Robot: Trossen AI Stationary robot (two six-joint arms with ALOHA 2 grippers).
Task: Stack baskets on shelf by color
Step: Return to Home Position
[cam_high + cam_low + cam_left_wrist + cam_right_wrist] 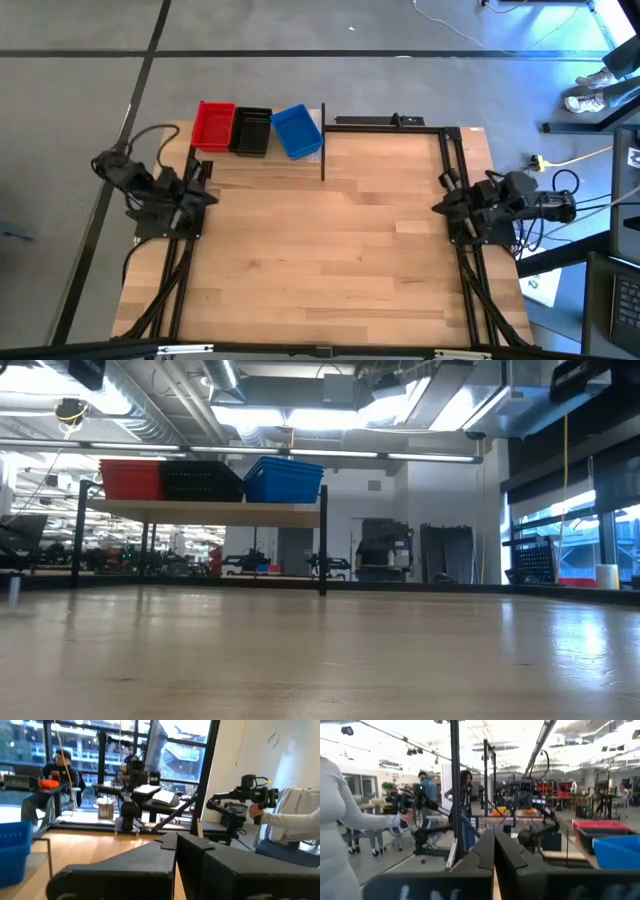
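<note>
Red baskets (213, 125), black baskets (250, 131), blue baskets (296, 131): side by side on shelf (200, 512). Probably light, stiff, perforated; take by a rim wall. Left gripper (176, 837), right gripper (494, 834): fingers together, empty.

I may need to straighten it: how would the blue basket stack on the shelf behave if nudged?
The blue stack looks like thin plastic, so probably light and quick to slide on the smooth shelf. It sits skewed at the shelf's end, so a hard push might send it off. Being nested, it likely moves as one.
</note>
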